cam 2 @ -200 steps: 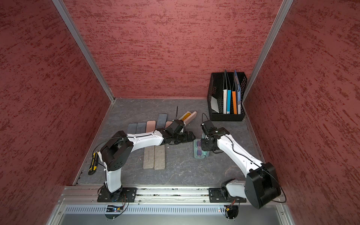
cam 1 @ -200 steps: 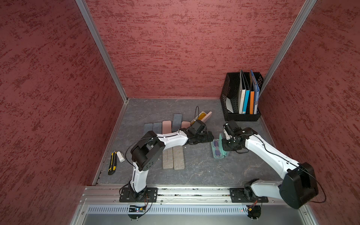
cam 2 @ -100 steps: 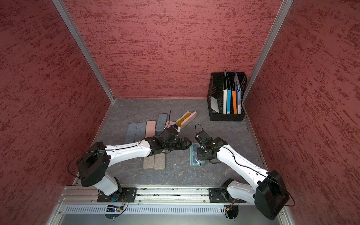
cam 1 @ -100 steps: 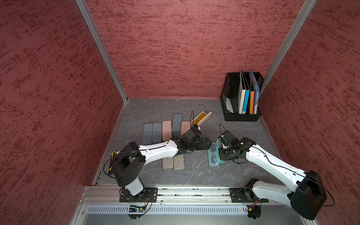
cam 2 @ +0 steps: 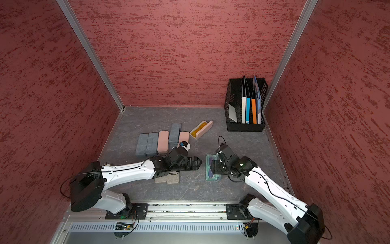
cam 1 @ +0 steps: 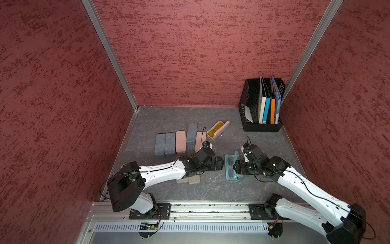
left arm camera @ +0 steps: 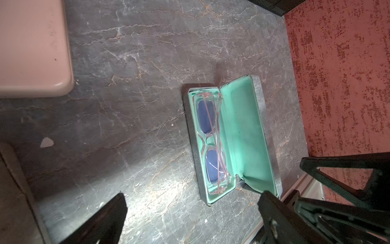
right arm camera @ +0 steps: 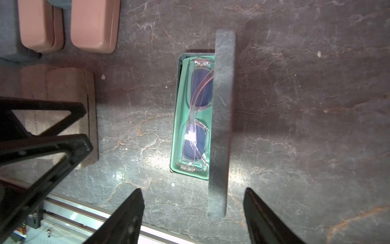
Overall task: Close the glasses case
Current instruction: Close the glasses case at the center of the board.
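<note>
Case: one open glasses case (cam 1: 232,166), on the table (cam 1: 168,118) near its front middle, between the two tools.
Lid: lid (left arm camera: 244,137) stands roughly upright along the long side nearer the right arm; it is seen almost edge-on in the right wrist view, and its teal lining faces the left arm.
Contents: one pair of glasses (right arm camera: 198,109), clear pinkish frame, dark lenses, folded and lying flat in the tray.
Left tool: left tool (cam 1: 220,163) has its jaws wide apart and holds nothing; it is just beside the tray's free long side, not touching.
Right tool: right tool (right arm camera: 192,191) has its jaws apart with nothing clamped; it is close behind the lid's outer face.
Handling (judged): a stiff hard shell, and light, so likely to slide on the smooth table if pushed from one side only. The hinge probably snaps shut. The glasses are fragile, and a raised temple could be pinched.
Where to take hold (judged): press the lid's grey outer face mid-length near its free edge, and brace the tray's opposite long wall.
Closed cases: seven, being three grey (cam 1: 170,143), two pink (cam 1: 180,141) and two brownish (cam 1: 194,180) partly under the left arm.
Other open case: one cream case (cam 1: 218,129) with yellow glasses, towards the back.
File rack: one black file rack (cam 1: 251,124) in the back corner holds upright folders, whose count is uncertain.
</note>
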Controlling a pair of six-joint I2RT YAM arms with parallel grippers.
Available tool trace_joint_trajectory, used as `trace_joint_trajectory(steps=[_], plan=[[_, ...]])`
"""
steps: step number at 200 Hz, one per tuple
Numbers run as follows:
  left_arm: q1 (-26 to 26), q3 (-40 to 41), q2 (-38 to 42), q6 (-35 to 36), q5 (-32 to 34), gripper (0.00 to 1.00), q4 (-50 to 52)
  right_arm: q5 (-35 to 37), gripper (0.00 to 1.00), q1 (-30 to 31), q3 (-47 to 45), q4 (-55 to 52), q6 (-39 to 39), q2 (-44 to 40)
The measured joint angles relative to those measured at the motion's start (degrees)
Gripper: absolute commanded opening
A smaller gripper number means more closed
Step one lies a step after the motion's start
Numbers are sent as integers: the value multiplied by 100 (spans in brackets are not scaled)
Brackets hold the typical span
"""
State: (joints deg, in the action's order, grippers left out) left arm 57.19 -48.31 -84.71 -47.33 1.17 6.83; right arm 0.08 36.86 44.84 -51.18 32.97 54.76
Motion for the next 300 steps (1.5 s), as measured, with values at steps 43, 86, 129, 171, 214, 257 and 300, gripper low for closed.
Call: trace_joint_trajectory(steps=[43, 86, 129, 171, 214, 257, 300], plan=[[-7, -205, -337, -13, -28, 63, -33, -638, 69, -1130, -131, 323, -55, -446], [-85, -455, -940, -92, -162, 28, -90, -1856, 42, -2131, -918, 1115, -76, -605], [-98, -603, -1377, -85, -302, 24, -120, -2651, 32, -2577, -1495, 1725, -37, -645], [-98, -719, -1652, -87, -411, 23, -219, -3023, 28, -2658, -1722, 2153, -24, -717], [-92, -752, -1727, -90, -452, 22, -365, -3134, 27, -2660, -1803, 2319, -39, -715], [-50, -872, -1919, -92, -527, 22, -455, -3119, 27, -2660, -1834, 2308, -94, -719], [-44, -874, -2020, -101, -542, 21, -487, -2981, 27, -2662, -1834, 2212, -214, -765]])
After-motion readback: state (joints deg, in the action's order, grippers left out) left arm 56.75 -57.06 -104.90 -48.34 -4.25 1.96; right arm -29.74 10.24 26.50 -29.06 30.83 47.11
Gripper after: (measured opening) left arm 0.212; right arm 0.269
